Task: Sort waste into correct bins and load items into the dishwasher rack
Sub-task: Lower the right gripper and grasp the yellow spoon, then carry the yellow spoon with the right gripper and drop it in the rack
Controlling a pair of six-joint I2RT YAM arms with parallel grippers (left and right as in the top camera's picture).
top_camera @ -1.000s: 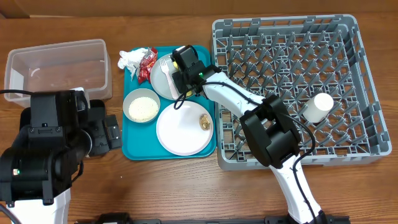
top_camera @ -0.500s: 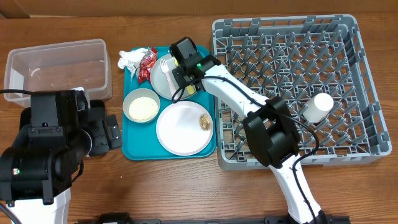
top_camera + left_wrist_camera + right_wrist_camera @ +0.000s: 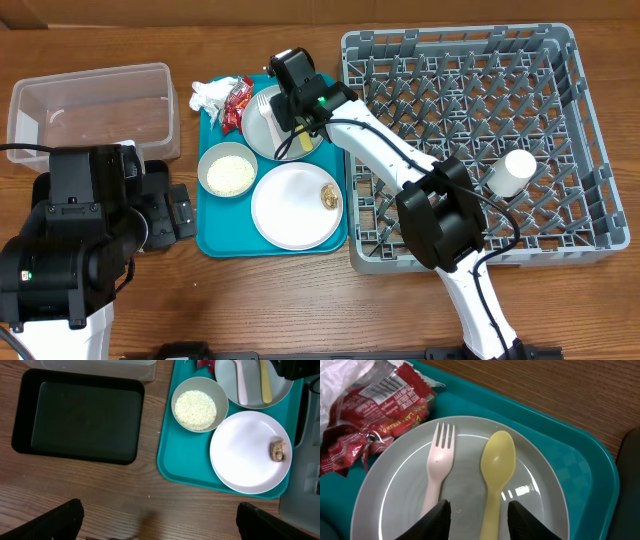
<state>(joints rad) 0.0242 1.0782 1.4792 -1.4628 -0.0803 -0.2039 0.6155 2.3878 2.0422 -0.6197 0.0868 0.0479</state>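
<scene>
- Right wrist view is showing the right gripper (image 3: 481, 522) hanging low with its fingers spread, hovering above the handle of the yellow plastic spoon (image 3: 496, 462) and not yet pinching it.
- That spoon is lying flat on the pale grey-blue round plate (image 3: 395, 505), just beside the white plastic fork (image 3: 437, 472). It is looking light, stiff and slick, so I am judging the narrow handle the best hold, with the fingers closing across its width.
- Being so thin on a glossy plate, it is likely to skid or flick away if the pinch lands high.
- Farther off, the small red crinkled snack wrapper (image 3: 370, 410) is lying at the plate's rim on the teal plastic serving tray (image 3: 580, 475).
- Across the tray, the left gripper (image 3: 160, 525) is hovering over the wooden surface (image 3: 100, 490), fingers wide apart and holding nothing.
</scene>
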